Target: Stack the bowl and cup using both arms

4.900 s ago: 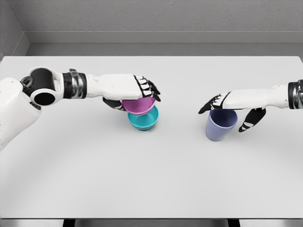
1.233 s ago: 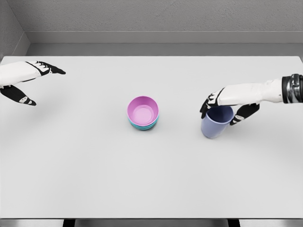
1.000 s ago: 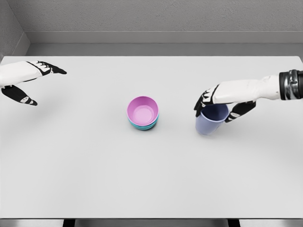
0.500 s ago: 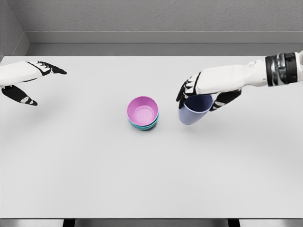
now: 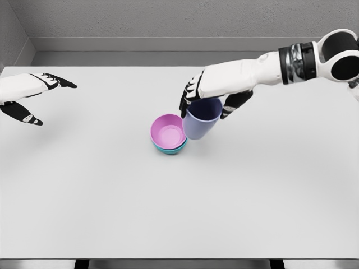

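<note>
— So, from the head view, where is the cup?

— The lavender cup point(image 5: 199, 119) is clamped in the right robot hand point(image 5: 208, 95), whose fingers point(image 5: 185, 101) curl over its rim from above with the thumb on the far side. It hangs tilted, its lower side overlapping the right rim of the pink bowl point(image 5: 168, 131); I cannot tell whether they touch.

— And the bowls?

— The pink bowl sits nested inside the teal bowl point(image 5: 169, 148), near the middle of the white counter point(image 5: 179, 207), a little toward its far edge.

— What about the other arm?

— The left robot hand point(image 5: 28, 92) is at the counter's left edge, toward the far corner, fingers spread apart and holding nothing.
</note>
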Robot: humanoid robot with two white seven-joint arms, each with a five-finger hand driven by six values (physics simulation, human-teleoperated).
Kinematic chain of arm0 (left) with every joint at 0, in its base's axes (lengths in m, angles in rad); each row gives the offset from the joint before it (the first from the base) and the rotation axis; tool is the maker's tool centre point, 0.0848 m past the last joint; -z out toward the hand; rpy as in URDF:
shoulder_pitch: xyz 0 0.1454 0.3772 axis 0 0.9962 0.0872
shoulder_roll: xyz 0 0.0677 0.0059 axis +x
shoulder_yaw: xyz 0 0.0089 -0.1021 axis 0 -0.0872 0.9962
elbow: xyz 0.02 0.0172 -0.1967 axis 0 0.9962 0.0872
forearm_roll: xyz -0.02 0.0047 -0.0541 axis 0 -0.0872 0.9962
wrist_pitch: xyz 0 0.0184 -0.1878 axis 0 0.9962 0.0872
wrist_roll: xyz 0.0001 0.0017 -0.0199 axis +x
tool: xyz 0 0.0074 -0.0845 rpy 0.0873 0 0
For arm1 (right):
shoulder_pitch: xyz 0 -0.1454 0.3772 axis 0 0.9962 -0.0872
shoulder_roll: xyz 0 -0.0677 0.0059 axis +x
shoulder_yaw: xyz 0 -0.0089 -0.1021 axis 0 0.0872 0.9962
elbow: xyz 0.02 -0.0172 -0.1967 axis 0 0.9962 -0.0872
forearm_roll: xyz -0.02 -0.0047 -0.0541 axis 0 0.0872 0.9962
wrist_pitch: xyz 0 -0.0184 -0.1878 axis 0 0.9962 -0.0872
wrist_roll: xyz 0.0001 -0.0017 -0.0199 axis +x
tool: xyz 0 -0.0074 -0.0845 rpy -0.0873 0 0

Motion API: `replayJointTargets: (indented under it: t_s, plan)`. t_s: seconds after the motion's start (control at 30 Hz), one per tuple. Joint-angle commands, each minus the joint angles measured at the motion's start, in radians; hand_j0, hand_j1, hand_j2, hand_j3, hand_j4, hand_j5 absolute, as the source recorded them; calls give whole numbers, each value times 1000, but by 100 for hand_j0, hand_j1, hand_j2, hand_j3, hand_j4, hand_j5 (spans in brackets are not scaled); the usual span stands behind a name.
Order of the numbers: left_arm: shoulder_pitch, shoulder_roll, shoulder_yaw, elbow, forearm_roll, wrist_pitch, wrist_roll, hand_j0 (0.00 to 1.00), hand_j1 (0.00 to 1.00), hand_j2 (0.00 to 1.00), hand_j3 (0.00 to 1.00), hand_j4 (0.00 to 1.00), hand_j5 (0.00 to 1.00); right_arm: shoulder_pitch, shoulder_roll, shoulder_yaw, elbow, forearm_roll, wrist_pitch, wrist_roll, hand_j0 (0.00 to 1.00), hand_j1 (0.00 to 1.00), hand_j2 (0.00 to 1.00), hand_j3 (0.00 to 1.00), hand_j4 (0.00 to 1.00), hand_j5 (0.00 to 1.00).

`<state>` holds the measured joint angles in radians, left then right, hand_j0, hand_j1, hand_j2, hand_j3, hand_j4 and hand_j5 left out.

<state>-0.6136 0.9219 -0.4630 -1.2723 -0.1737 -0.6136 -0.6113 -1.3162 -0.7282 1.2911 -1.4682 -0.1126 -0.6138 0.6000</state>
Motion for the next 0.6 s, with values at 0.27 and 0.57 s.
replayJointTargets:
  t_s: [0.27,0.57]
  plan:
    - [2,2,1,1,8,3,0,100,100,100,100,100,100,-25,118,25,83,-7,3,-2,69,69,69,69,69,69]
    - [11,5,1,1,5,3,0,100,100,100,100,100,100,-25,171,36,112,-7,3,-2,70,70,70,70,70,70]
